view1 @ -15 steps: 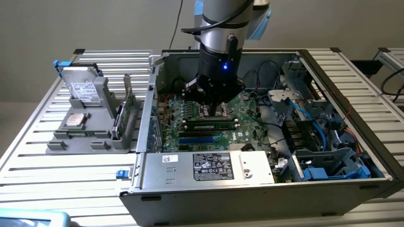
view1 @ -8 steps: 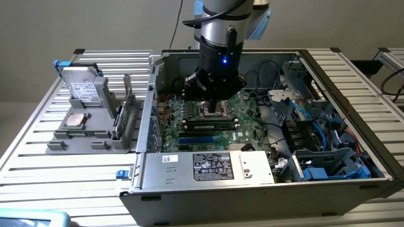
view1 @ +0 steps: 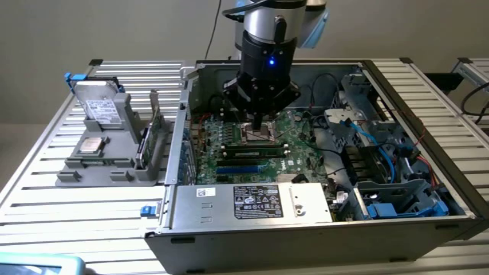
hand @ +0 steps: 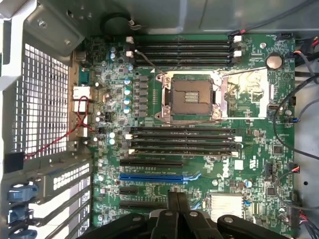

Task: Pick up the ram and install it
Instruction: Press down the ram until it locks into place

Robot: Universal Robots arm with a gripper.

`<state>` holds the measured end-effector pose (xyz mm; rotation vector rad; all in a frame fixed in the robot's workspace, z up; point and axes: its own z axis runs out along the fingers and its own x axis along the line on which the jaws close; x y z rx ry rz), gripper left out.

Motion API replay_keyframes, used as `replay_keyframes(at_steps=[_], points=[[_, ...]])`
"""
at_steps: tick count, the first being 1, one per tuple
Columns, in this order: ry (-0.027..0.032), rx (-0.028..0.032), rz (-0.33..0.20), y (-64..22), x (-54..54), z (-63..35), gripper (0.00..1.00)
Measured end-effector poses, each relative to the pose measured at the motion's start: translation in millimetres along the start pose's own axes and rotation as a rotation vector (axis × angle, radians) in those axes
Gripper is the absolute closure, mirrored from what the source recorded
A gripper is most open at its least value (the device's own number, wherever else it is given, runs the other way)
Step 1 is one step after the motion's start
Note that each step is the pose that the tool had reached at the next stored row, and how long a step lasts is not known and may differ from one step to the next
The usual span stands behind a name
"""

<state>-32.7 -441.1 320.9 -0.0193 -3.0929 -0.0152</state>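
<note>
The ram, a thin green stick with a pale label, lies along one of the black memory slots on the motherboard, between the slot's end latches. My gripper hangs over the board just behind it, above the CPU socket. In the wrist view the two dark fingers are pressed together with nothing between them. The gripper is shut and holds nothing.
The open computer case lies on a slatted metal table, with a power supply box at its front and blue cables and drive cages on the exterior view's right. A grey holder with a drive and an upright green card stands at the left.
</note>
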Motion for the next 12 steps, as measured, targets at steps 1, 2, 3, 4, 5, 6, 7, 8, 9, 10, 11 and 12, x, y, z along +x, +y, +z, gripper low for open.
replay_keyframes(at_steps=[1, 2, 3, 4, 5, 6, 7, 8, 9, 10, 11, 12], points=[[0.0003, -0.0003, 0.009, 0.0, 0.1, -2.5, 0.89], [0.0006, -0.0006, 0.018, 0.0, 0.2, -4.7, 0.89], [0.0009, -0.0010, 0.027, 0.1, 0.4, -7.1, 0.89], [0.0011, -0.0015, 0.036, 0.1, 0.4, -9.2, 0.89], [0.0018, -0.0021, 0.044, 0.1, 0.5, -10.2, 0.89], [0.0023, -0.0025, 0.050, 0.1, 0.5, -10.1, 0.89], [0.0023, -0.0025, 0.051, 0.1, 0.5, -10.1, 0.89], [0.0025, -0.0023, 0.051, 0.1, 0.5, -10.1, 0.89], [0.0031, -0.0010, 0.051, 0.1, 0.5, -10.2, 0.89], [0.0035, 0.0000, 0.051, 0.1, 0.5, -10.1, 0.89], [0.0036, 0.0002, 0.051, 0.1, 0.5, -10.2, 0.89], [0.0037, 0.0003, 0.051, 0.1, 0.5, -10.2, 0.89]])
